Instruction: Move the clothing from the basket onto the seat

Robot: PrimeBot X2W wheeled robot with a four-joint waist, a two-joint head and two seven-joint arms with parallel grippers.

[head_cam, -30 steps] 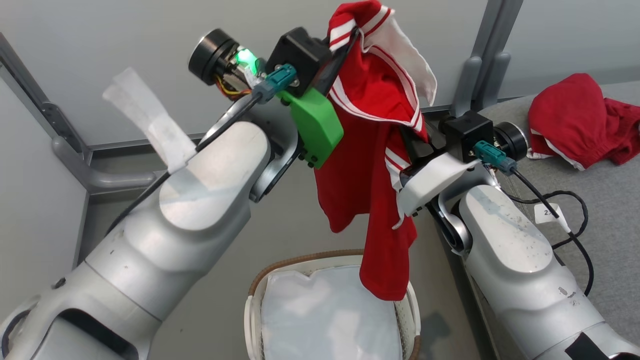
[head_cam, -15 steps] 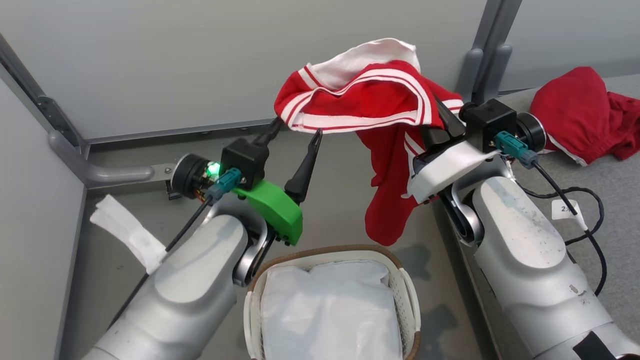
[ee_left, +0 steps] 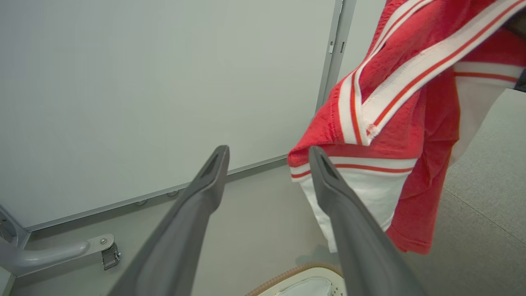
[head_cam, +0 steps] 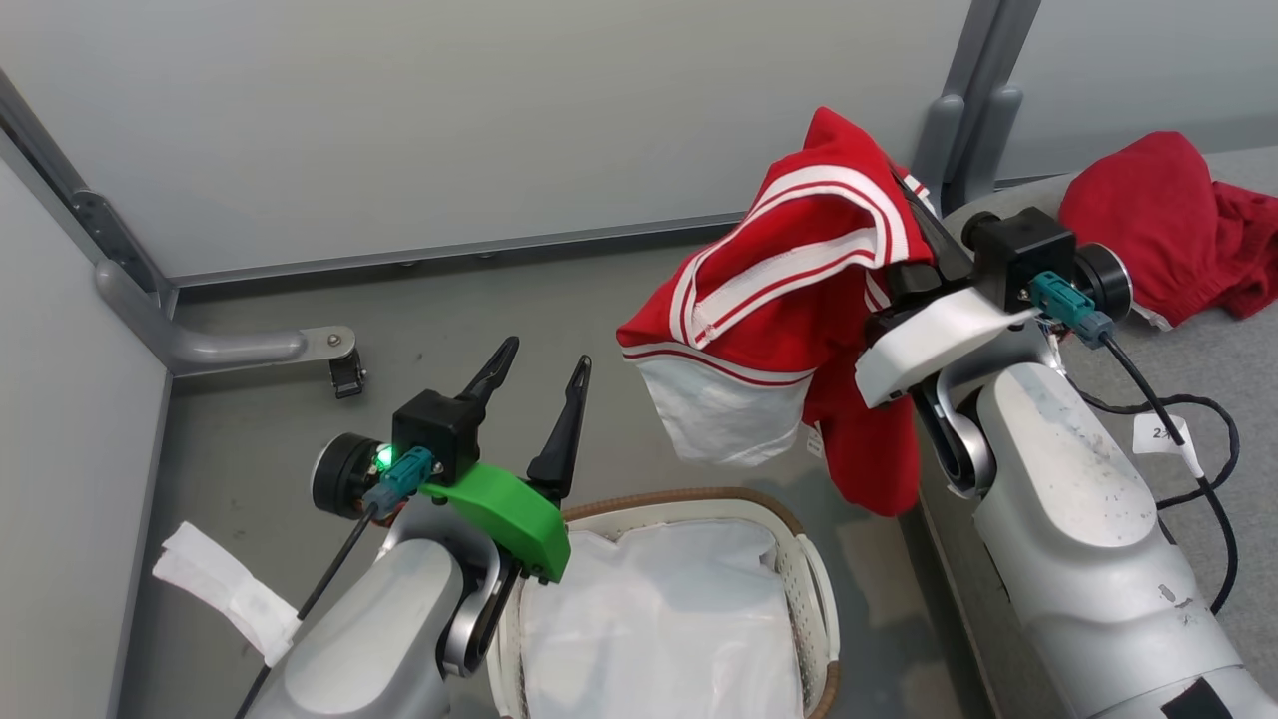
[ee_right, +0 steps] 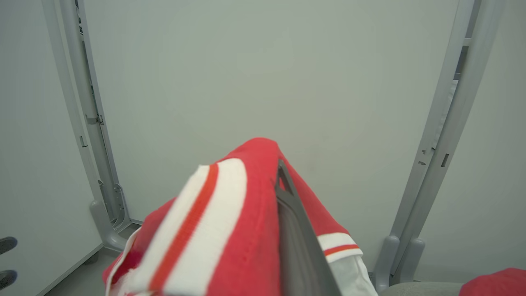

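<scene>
Clothing (head_cam: 789, 330): soft, light, limp. Right gripper (head_cam: 924, 225) pinches its striped edge, a sound hold. Left gripper (head_cam: 547, 354) spread, empty.

The basket (head_cam: 814, 589) sits left of the seat (head_cam: 1248, 350); one garment (head_cam: 1138, 220) lies on it.

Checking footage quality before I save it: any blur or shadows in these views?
Head view: sharp, evenly lit, faint shadow on the floor beside the basket. Left wrist view: striped garment crisp. Right wrist view: garment near the lens looks soft.
</scene>
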